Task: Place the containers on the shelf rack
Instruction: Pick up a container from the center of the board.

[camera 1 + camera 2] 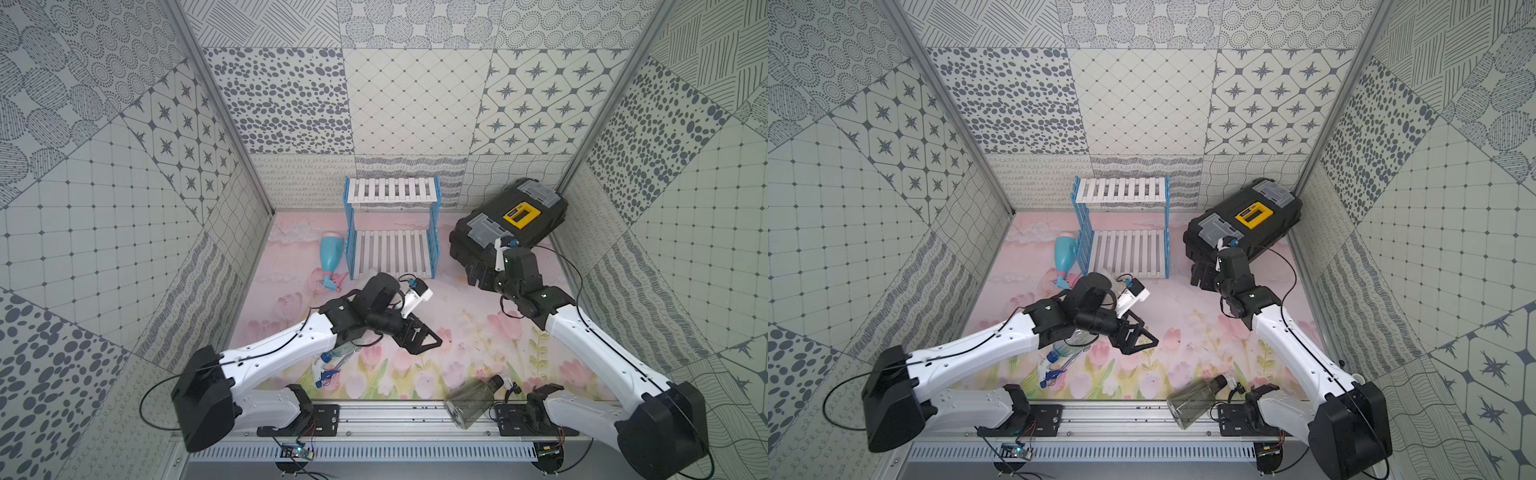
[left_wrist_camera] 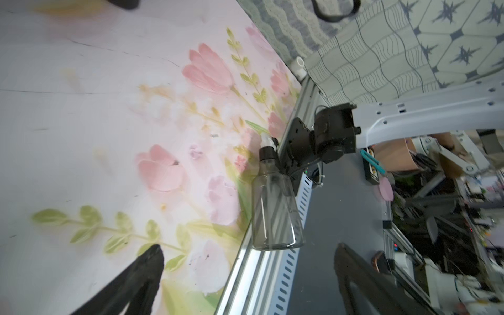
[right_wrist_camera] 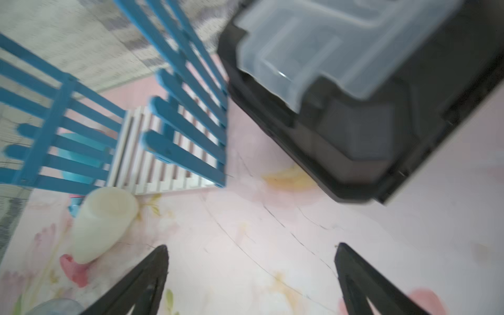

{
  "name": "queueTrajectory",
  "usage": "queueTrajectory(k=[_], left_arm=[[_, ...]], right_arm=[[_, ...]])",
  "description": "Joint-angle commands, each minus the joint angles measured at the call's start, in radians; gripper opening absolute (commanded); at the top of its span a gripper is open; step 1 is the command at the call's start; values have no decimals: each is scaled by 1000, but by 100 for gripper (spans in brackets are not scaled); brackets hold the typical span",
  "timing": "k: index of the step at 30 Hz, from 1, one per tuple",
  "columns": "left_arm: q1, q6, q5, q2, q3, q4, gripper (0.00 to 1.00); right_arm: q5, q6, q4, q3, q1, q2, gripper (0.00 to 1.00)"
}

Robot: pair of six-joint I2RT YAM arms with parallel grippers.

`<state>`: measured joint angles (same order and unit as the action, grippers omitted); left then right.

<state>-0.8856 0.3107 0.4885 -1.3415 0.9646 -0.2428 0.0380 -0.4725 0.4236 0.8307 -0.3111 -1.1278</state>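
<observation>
Both top views looked steeply down from high above the near rail [image 1: 374,417], facing the back wall [image 1: 415,104], and took in the whole cell almost identically. The left wrist camera sat low and close over the floral mat [image 2: 81,109], facing that rail and the smoky grey bottle [image 2: 275,207], which both top views also showed. The right wrist camera, blurred, hung close over the mat, facing the shelf rack [image 3: 174,154] and the toolbox [image 3: 354,131], likewise shared with the top views.
</observation>
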Motion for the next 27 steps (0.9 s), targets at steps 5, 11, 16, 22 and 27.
queueTrajectory(k=[5, 11, 16, 22, 27], left_arm=[[-302, -170, 39, -476, 420, -229, 99], [-418, -357, -171, -646, 591, -419, 99], [-456, -434, -319, -731, 649, -473, 99], [-455, -490, -540, -811, 651, -516, 99], [-435, -518, -606, -809, 623, -502, 95]], right_arm=[[-86, 19, 145, -22, 182, 1, 97], [-131, 43, 142, -20, 265, -2, 97], [-167, 43, 134, -35, 301, 28, 97], [-193, 24, 112, -58, 308, 55, 97], [-210, 11, 93, -73, 309, 57, 97]])
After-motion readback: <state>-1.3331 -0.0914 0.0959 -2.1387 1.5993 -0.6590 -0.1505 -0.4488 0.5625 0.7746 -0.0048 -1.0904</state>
